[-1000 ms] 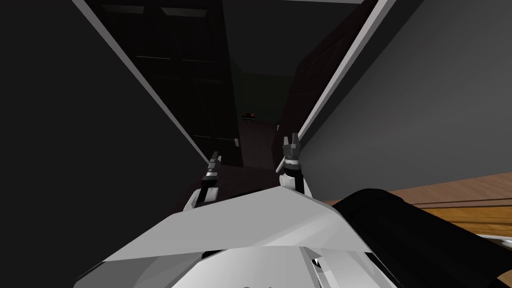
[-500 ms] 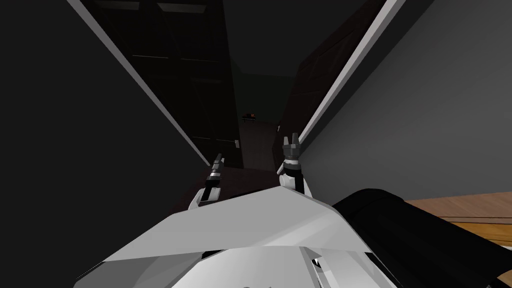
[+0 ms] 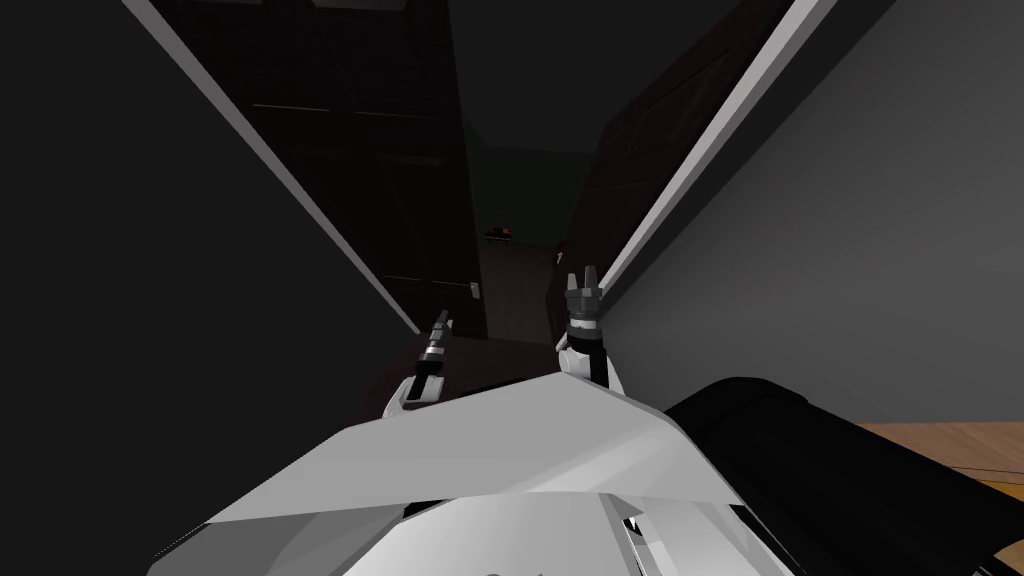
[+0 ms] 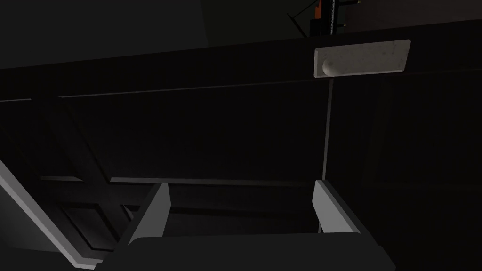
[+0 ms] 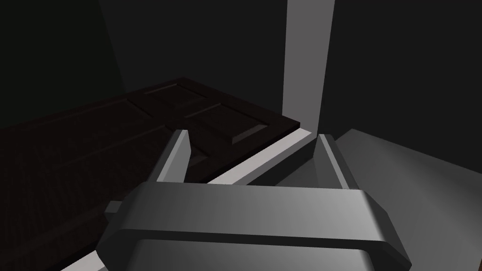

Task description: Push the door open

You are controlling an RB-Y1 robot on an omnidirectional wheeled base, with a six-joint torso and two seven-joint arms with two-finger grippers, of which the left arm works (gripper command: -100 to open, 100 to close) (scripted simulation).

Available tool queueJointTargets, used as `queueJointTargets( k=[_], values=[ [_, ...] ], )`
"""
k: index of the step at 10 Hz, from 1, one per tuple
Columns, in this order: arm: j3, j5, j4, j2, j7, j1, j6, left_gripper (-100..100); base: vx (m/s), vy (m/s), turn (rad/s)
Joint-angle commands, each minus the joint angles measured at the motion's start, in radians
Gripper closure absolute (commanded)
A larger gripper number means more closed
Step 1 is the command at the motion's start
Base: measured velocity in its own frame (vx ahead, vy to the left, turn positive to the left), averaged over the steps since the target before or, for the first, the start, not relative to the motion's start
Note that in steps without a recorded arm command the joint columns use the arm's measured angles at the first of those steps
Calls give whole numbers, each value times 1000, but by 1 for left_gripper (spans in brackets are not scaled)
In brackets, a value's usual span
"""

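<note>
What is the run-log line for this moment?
left hand: open, facing dark door, handle plate beyond | right hand: open, at white frame

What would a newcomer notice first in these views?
The pale handle plate stands out on the dark panelled door, ahead of the open left gripper. In the head view, two light grey frame strips splay around the dim doorway, and the open right gripper sits by the right one, near a second dark door leaf.

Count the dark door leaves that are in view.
2. The left door leaf, with a pale handle plate, faces the left gripper; the right door leaf stands by the right gripper.
</note>
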Motion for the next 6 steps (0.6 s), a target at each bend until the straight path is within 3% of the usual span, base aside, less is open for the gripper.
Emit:
queueJointTargets(
  k=[1,6],
  values=[
    [0,-5,50,-1,7,-20,-11,-100,109,20,1],
    [0,-20,202,-13,20,-78,-44,-100,102,11,2]
  ],
)
